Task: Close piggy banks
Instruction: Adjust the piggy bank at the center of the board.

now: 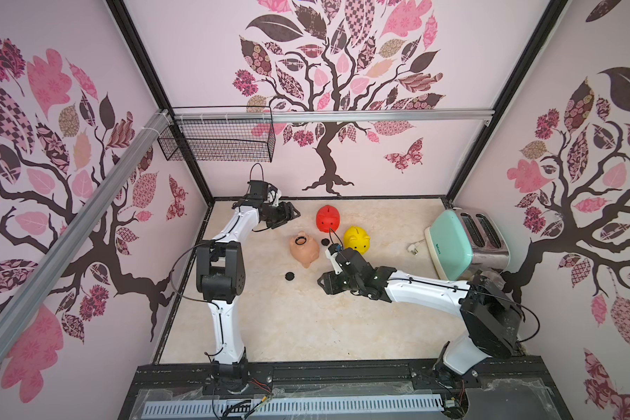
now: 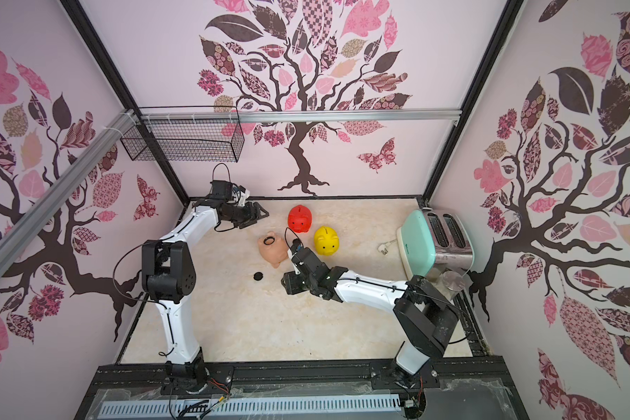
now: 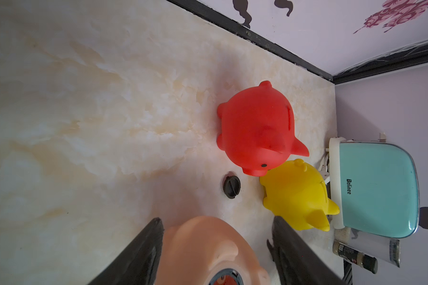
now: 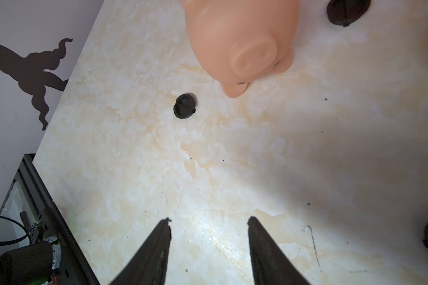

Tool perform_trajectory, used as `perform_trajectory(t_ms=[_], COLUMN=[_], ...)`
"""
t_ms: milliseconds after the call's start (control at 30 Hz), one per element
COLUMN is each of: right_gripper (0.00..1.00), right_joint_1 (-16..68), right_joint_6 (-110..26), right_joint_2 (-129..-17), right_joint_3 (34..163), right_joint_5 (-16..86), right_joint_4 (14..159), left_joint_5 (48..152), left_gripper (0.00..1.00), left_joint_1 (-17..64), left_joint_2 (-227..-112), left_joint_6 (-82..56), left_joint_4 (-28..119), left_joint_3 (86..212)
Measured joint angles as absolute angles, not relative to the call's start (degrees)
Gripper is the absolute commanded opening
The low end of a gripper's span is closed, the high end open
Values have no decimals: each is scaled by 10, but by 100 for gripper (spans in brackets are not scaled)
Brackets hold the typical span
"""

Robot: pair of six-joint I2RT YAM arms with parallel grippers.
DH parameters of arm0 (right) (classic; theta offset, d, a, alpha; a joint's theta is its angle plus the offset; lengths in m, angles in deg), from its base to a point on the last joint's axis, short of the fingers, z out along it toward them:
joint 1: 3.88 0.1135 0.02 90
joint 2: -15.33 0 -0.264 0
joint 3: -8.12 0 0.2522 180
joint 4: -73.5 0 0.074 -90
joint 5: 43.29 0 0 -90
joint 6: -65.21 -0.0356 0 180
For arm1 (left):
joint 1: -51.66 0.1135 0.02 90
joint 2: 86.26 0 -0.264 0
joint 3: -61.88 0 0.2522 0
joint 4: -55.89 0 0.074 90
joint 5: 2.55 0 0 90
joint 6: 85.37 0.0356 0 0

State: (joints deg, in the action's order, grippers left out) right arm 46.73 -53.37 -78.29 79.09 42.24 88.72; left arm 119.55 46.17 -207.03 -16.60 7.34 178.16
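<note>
The left gripper [image 3: 218, 219] hangs at the far left of the table [image 1: 306, 327], jaws apart and empty. The right gripper [image 4: 209, 219] hovers low over bare table just near of the peach pig [image 1: 304, 250], its jaws also apart with nothing between them.

The peach pig lies at mid-table on its back, snout pointing near, its belly hole [image 1: 301, 240] up and unplugged. The red pig [image 1: 328, 218] stands upright behind it and a little to the right, slot up. The yellow pig [image 1: 357, 239] stands just right of the red one and nearer. Their bellies are hidden.

One plug [image 1: 325, 242] lies between the peach and yellow pigs. Another plug [image 1: 289, 276] lies near-left of the peach pig, left of the right gripper. A toaster [image 1: 451, 247] stands at the far right.
</note>
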Motion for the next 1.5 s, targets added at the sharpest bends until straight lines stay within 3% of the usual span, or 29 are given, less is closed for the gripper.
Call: perform_trajectory(t_ms=[367,1500], right_gripper=[49,47], right_joint_1=[467,429], right_joint_6=[-536,-559], right_joint_2=[-850,-958], right_joint_3=[852,960], right_joint_5=[441,461], right_joint_4=[887,899], left_joint_5=[1203,1196], left_gripper=[65,55], left_joint_1=[445,433], left_joint_2=[-2148,-2155], left_joint_6=[-154,-106], left_joint_4=[48,-20], left_joint_3=[1847,1847])
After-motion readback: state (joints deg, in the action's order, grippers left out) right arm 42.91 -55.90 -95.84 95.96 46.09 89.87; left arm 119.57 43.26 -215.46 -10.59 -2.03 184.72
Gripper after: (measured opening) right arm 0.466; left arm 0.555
